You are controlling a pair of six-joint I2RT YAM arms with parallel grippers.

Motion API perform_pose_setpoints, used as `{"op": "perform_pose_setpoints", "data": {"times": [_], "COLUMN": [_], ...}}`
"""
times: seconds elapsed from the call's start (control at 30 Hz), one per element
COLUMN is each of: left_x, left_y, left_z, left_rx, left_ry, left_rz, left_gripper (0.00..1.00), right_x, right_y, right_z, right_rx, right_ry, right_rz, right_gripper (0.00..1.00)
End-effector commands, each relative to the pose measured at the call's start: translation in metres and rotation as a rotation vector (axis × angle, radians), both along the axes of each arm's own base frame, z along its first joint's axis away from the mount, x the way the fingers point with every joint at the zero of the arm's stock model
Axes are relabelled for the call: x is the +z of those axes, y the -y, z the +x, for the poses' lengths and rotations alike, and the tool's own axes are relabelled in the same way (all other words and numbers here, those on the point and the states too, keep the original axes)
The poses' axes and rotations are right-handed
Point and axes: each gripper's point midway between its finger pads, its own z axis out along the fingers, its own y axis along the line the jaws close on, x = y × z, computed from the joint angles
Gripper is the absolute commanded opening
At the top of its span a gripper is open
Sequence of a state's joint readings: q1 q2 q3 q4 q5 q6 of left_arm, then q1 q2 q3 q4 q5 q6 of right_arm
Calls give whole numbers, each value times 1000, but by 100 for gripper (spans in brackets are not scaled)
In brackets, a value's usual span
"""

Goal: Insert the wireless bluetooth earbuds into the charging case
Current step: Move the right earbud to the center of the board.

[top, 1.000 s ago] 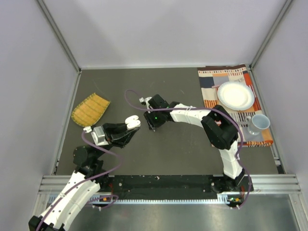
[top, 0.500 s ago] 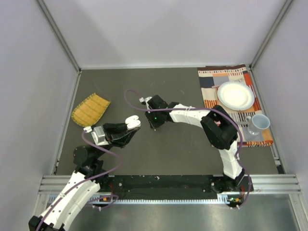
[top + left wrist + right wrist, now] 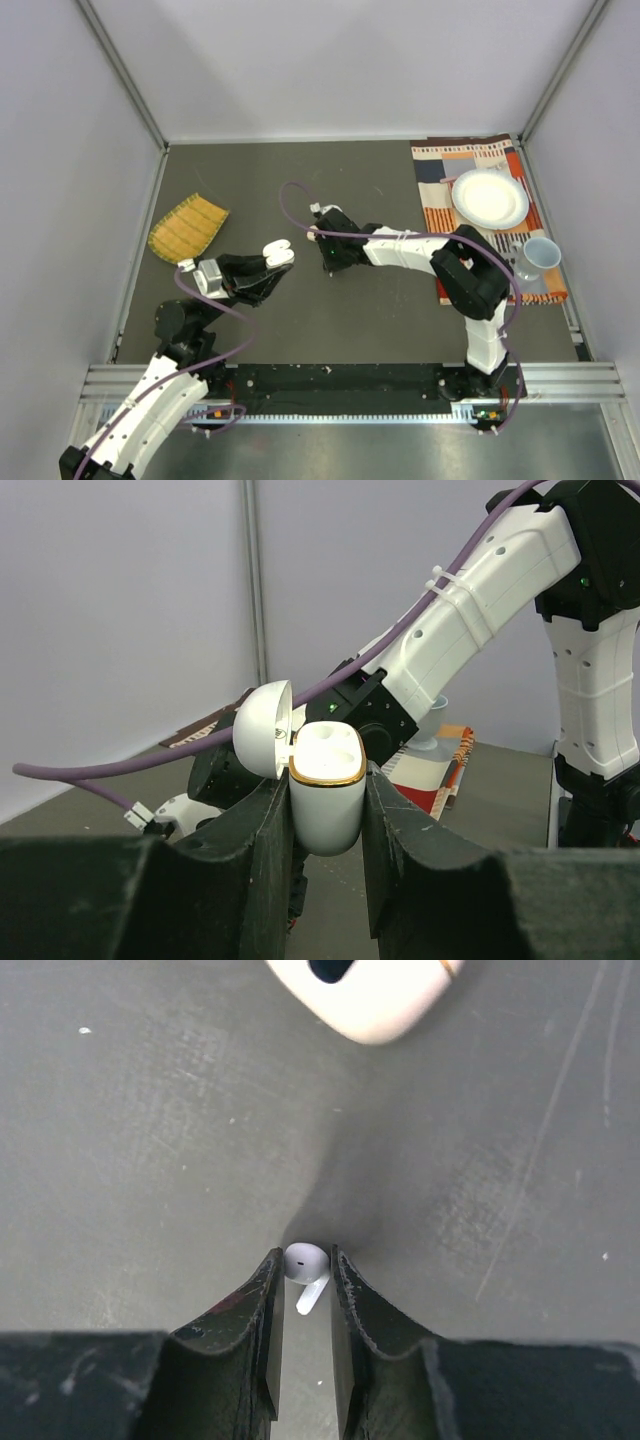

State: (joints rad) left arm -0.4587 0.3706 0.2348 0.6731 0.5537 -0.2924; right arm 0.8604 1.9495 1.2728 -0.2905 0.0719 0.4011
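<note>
A white charging case [image 3: 326, 815] with a gold rim is upright between the fingers of my left gripper [image 3: 326, 776], which is shut on it. Its lid [image 3: 262, 728] hangs open to the left, and the wells face up. From above, the case [image 3: 277, 252] sits left of centre, off the table. My right gripper [image 3: 305, 1256] points down at the table. Its two fingertips press on the head of a tiny white earbud [image 3: 306, 1263], whose stem points back toward the wrist. Seen from above, this gripper [image 3: 333, 263] is just right of the case. No other earbuds show.
A pale peach case-like object [image 3: 365, 995] with a dark opening lies on the table just beyond the right fingertips. A woven yellow mat [image 3: 187, 228] lies at the left. A striped cloth [image 3: 480, 165] at the back right carries a white plate [image 3: 490, 198] and a cup [image 3: 538, 255].
The right jaws have narrowed onto the white earbud, and the right wrist has shifted slightly right. The left arm still holds the open case in nearly the same place.
</note>
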Motion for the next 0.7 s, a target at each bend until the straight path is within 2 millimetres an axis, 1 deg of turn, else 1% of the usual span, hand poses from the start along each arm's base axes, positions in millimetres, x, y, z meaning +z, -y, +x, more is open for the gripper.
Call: {"op": "perform_pose_setpoints", "data": {"times": [0.0,0.13,0.27,0.4,0.67], "left_x": [22,21,22,21,21], "left_y": [-3,-3,-3,-2,-2], "left_z": [-6,-6,-5,-4,-3], "left_rx": [-6,-7,-5,-6,-2], "left_ry": [54,50,52,47,42], "left_rz": [-35,-34,-35,-30,-37], "left_gripper": [0,0,0,0,0], "right_x": [-15,-14,-13,-8,-11], "right_y": [37,38,36,29,21], "right_z": [-14,-11,-8,-4,-8], "right_rx": [-146,-171,-148,-96,-25], "right_ry": [-41,-34,-24,-9,-27], "right_rz": [-118,-126,-135,-132,-123], "right_gripper": [24,31,37,38,37]}}
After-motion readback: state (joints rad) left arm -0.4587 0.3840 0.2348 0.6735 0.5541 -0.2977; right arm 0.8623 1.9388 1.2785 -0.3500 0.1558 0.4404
